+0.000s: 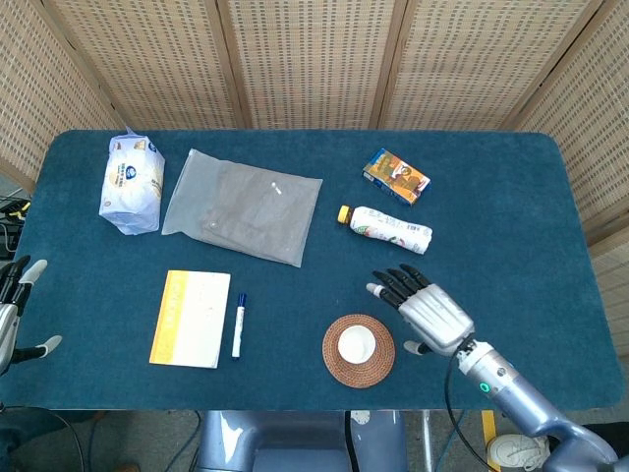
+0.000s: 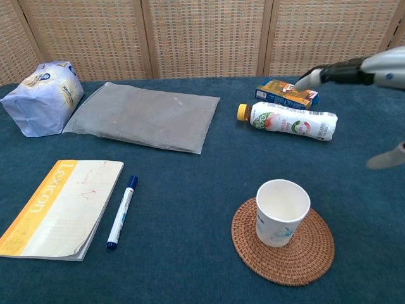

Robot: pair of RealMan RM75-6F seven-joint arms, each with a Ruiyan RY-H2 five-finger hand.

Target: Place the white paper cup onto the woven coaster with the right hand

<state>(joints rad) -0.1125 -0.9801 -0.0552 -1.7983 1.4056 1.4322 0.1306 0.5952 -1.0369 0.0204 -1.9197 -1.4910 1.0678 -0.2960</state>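
The white paper cup (image 1: 356,345) (image 2: 282,212) stands upright on the round woven coaster (image 1: 336,366) (image 2: 310,251) near the table's front edge. My right hand (image 1: 425,309) (image 2: 367,69) hovers to the right of the cup with its fingers spread, holding nothing and clear of the cup. In the chest view only its fingertips (image 2: 305,81) and thumb show at the right edge. My left hand (image 1: 14,310) shows at the far left of the head view, off the table's edge, fingers apart and empty.
A notebook (image 1: 191,318) and a blue pen (image 1: 237,325) lie left of the coaster. Behind it lie a drink bottle (image 1: 386,228) and a small orange box (image 1: 396,176). A grey pouch (image 1: 243,205) and a tissue pack (image 1: 132,183) sit at the back left.
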